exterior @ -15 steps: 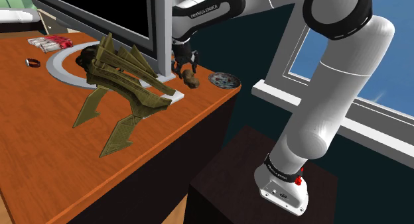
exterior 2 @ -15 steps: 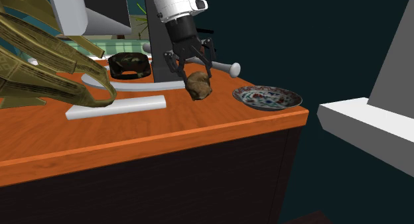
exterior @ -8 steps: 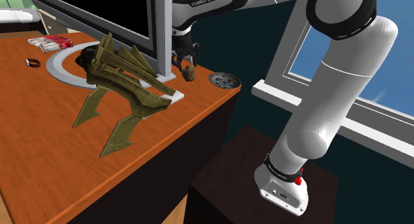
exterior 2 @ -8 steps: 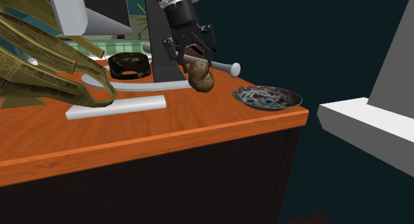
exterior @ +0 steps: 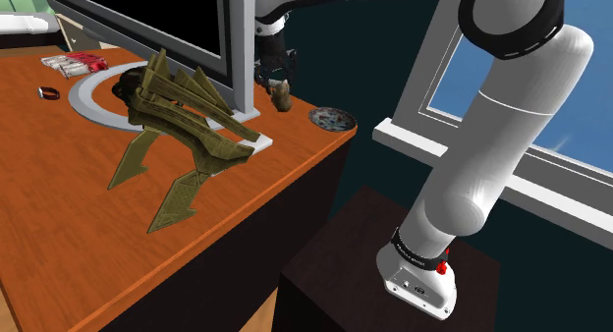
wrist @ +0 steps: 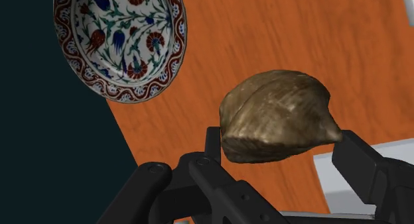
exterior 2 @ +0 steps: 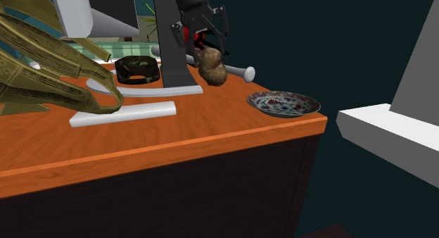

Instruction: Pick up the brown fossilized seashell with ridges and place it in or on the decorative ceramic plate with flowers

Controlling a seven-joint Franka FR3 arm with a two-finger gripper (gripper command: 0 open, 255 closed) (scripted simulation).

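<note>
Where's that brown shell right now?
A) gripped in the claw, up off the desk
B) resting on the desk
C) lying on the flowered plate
A: the claw clasps the shell in the air above the desk, to one side of the plate.

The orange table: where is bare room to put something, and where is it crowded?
Bare wood lies along the front edge of the table, between the white slab and the empty plate. It is crowded behind, around the gold winged model, the dark round thing and the monitor stand. The gripper holds the seashell above there.
</note>
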